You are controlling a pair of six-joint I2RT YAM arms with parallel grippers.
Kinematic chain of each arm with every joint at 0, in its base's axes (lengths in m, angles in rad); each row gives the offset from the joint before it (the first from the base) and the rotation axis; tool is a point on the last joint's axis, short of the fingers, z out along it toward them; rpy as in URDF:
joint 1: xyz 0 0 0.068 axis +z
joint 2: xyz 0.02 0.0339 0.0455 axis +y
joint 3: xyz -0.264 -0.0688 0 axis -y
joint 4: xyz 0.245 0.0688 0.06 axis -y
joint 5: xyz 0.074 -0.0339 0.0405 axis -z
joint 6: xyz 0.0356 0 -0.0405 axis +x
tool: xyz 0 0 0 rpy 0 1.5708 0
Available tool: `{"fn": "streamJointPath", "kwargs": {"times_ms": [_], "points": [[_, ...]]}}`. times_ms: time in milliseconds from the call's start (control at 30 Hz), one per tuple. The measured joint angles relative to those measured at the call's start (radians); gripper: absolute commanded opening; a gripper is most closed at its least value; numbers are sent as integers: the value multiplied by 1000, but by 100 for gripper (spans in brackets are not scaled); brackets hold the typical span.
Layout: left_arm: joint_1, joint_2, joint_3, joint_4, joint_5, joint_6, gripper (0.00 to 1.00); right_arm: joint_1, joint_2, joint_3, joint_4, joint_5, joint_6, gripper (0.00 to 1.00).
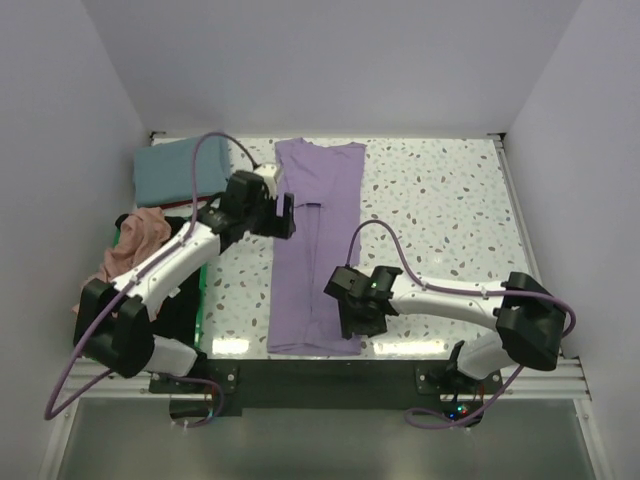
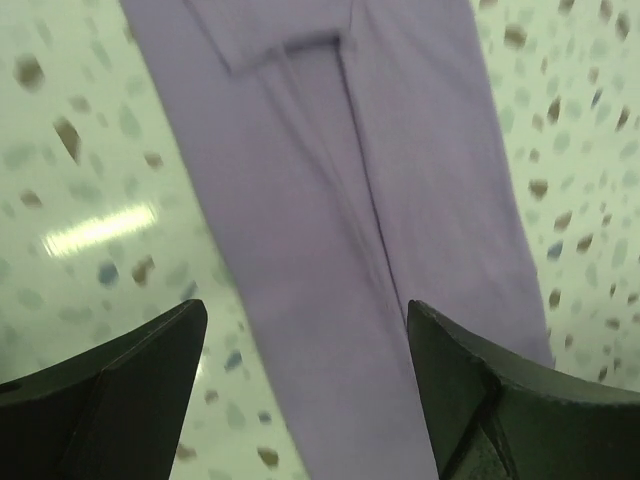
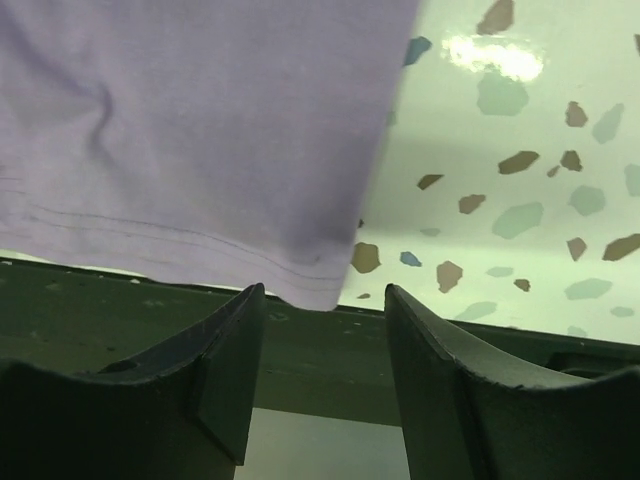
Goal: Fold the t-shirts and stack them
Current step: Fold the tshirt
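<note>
Lengthwise down the middle of the speckled table [image 1: 440,220] lies the lavender t-shirt [image 1: 318,250]. It is folded into one long narrow strip, with its collar end at the far edge and its hem at the near edge, by the arm bases. A sleeve fold shows as a short dark line partway down the strip.

The right gripper [image 1: 350,322] sits at the near right corner of this strip. In the right wrist view the stitched hem corner hangs just above the gap between the two dark fingers [image 3: 225,360]. They stand apart with nothing between them, over the dark front rail of the table.

The left gripper [image 1: 285,215] is over the strip's left edge, toward the far half, beside the sleeve fold. In its wrist view its fingers [image 2: 120,390] are widely spread, one over bare table and the other over the purple cloth, with the strip running up between them. The tips do not touch the cloth.

Off to the far left a folded teal t-shirt [image 1: 170,172] lies flat, just apart from the lavender one. Nearer, a salmon pink t-shirt [image 1: 135,245] is bunched at the green bin [image 1: 203,290].
</note>
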Motion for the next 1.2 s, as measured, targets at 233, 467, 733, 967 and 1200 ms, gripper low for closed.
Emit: {"fn": "streamJointPath", "kwargs": {"times_ms": [233,467,733,967,1200], "points": [[-199,-270,-351,-184,-87,-219,85,0,-15,-48,72,-57,1,56],[-258,-420,-499,-248,-111,-389,83,-2,-13,-96,126,-105,4,55],[-382,-480,-606,-270,-104,-558,83,-2,13,-113,167,-124,7,44],[-445,-464,-660,-255,-83,-638,82,-4,28,-127,175,-123,19,32],[-462,-445,-672,-225,-69,-673,73,-4,26,-131,175,-123,30,30]]}}
